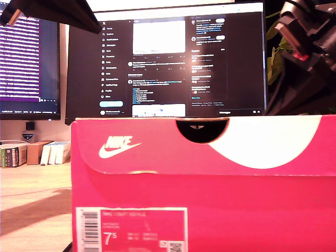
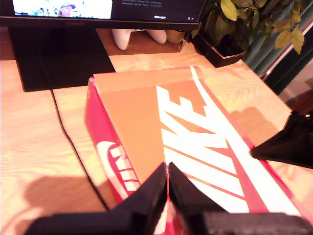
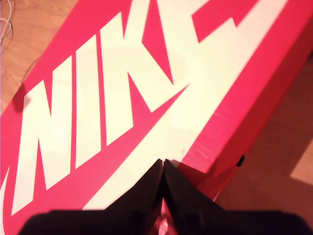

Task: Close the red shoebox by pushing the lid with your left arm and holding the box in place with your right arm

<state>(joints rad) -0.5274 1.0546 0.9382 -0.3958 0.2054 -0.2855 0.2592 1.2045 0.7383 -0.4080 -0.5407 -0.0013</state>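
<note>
**Red shoebox lying closed on a wooden desk, two grippers above its lid**

A wooden desk (image 2: 29,147) fills the scene, pale and grained. On it sits a red shoebox (image 1: 210,178), which takes up most of the exterior view's lower half, from well left of the middle to the right edge. Its near end faces the camera, showing a white swoosh logo, a dark half-round finger notch at the top edge and a white-bordered red size label low down.

The lid (image 3: 122,98) lies flat on the box, closed as far as the pictures show. It carries large white brand lettering and a broad white swoosh on red.

Behind the box stands a wide dark monitor (image 1: 168,58) showing a feed of text. A second screen (image 1: 29,58), with lines of purple text, sits at the exterior view's left. A leafy potted plant (image 2: 244,24) stands on the desk past the far end of the box.

The first gripper (image 2: 167,193) is black, its two jaws closed with their tips touching, holding nothing. It sits over the lid near one end. Another black gripper tip shows at the edge of the same picture.

The second gripper (image 3: 163,183) is also black, its jaws shut together on nothing, poised over the lid near a long edge.

A row of small boxes (image 1: 34,153) sits on the desk at the exterior view's left.
</note>
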